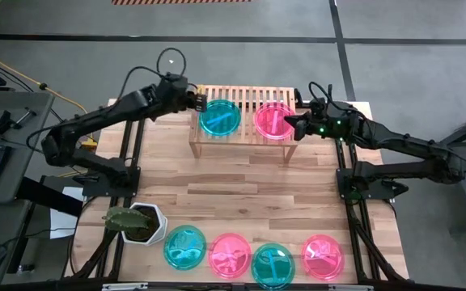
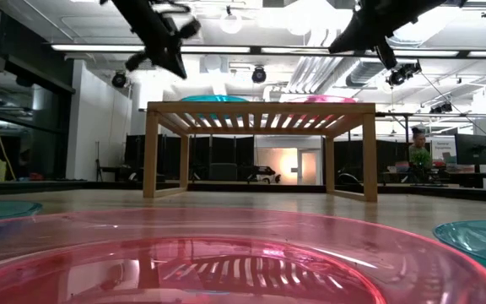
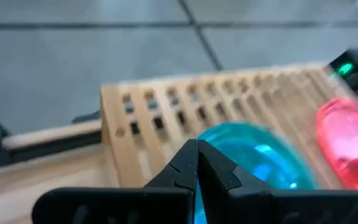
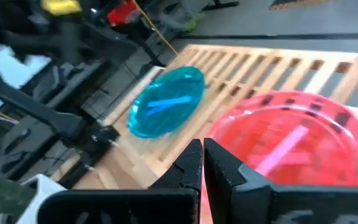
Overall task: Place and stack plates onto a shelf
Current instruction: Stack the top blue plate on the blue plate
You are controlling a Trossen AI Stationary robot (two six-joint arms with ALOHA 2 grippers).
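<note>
Teal plate beside left tool, on shelf.

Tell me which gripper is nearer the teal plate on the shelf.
Left. The left gripper sits at the rim of the teal plate on the shelf; the right gripper is beside the pink plate, at its right edge.

Both arms are dark, slim and jointed, with thin black cables looping above them. The right arm shows small green lights near its wrist. Each black pincer has two angular, pointed fingers.
</note>
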